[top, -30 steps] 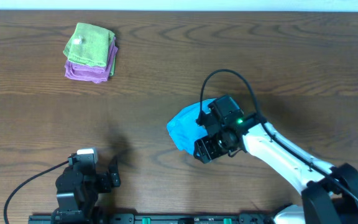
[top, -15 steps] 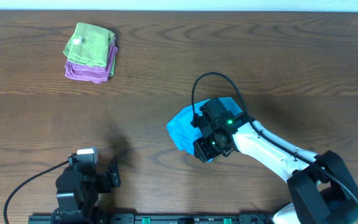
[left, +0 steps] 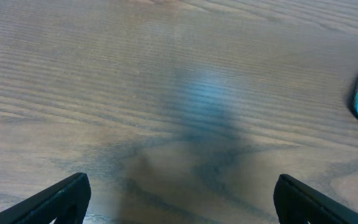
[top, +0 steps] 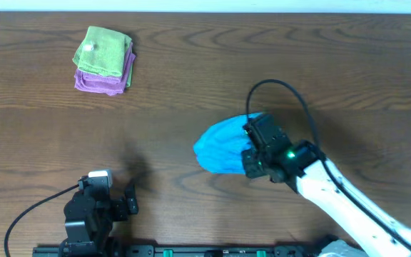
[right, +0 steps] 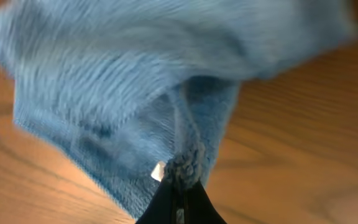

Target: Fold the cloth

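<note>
Right wrist shows the right jaws clamped shut on the hem of the cloth (right: 135,106); left jaws spread wide, empty.

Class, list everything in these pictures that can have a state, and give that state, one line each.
blue cloth: bunched up, not folded, one edge pinched by the right gripper
right gripper: shut on the blue cloth
left gripper: open, empty
green cloth: folded, stacked on the purple cloth
purple cloth: folded, under the green cloth

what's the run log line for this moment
right gripper: shut on edge of bright sky-blue fabric cloth | left gripper: open, holding nothing | cloth: bunched
</note>
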You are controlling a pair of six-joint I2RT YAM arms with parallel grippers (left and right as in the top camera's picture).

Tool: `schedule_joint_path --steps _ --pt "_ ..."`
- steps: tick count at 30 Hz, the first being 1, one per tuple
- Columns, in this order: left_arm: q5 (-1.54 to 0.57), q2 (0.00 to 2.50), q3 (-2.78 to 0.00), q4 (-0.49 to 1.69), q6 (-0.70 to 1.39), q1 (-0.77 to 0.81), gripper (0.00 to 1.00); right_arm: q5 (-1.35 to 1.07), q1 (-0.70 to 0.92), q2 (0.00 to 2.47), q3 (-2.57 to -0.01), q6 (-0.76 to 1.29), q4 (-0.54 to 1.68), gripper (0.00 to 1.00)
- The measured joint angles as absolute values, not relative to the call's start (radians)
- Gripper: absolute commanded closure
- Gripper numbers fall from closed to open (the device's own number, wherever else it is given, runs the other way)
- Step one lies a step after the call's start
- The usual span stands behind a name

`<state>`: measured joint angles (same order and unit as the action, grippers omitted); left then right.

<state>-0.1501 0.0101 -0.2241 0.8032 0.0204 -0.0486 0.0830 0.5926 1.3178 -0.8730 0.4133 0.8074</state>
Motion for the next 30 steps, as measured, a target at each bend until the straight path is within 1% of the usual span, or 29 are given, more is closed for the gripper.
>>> schedule_joint_path --steps 5,8,10,12,13,14,15,17,20,23,28,30 --pt "-0.15 0.01 -0.224 0.803 0.02 -0.049 0.05 0.247 0.527 1.299 -0.876 0.543 0.925 0.99" --pt "-0.15 0.01 -0.224 0.804 0.021 -0.048 0.05 0.309 0.45 1.299 -0.876 0.601 0.954 0.99" --pt "-0.15 0.01 -0.224 0.804 0.021 -0.048 0.05 0.33 0.387 1.299 -0.876 0.621 0.962 0.97" --pt "-0.15 0.01 -0.224 0.803 0.02 -0.049 0.05 0.346 0.311 1.301 -0.876 0.633 0.963 0.85" --pt "-0.15 0.01 -0.224 0.803 0.02 -0.049 0.05 0.352 0.278 1.301 -0.876 0.637 0.965 0.77" --pt "-0.15 0.01 -0.224 0.804 0.02 -0.048 0.05 0.358 0.236 1.301 -0.876 0.641 0.968 0.44" --pt "-0.15 0.01 -0.224 0.803 0.021 -0.049 0.05 0.36 0.209 1.301 -0.876 0.648 0.973 0.31" --pt "-0.15 0.01 -0.224 0.803 0.021 -0.049 0.05 0.366 0.144 1.301 -0.876 0.648 0.98 0.25" --pt "-0.15 0.01 -0.224 0.804 0.02 -0.049 0.05 0.363 0.091 1.301 -0.876 0.639 0.984 0.25" --pt "-0.15 0.01 -0.224 0.804 0.02 -0.049 0.05 0.298 0.086 1.296 -0.876 0.583 0.976 0.26" --pt "-0.15 0.01 -0.224 0.804 0.02 -0.049 0.05 0.005 0.086 1.259 -0.876 0.406 0.96 0.31" --pt "-0.15 0.01 -0.224 0.804 0.02 -0.049 0.05 -0.061 0.085 1.261 -0.875 0.354 0.957 0.32"
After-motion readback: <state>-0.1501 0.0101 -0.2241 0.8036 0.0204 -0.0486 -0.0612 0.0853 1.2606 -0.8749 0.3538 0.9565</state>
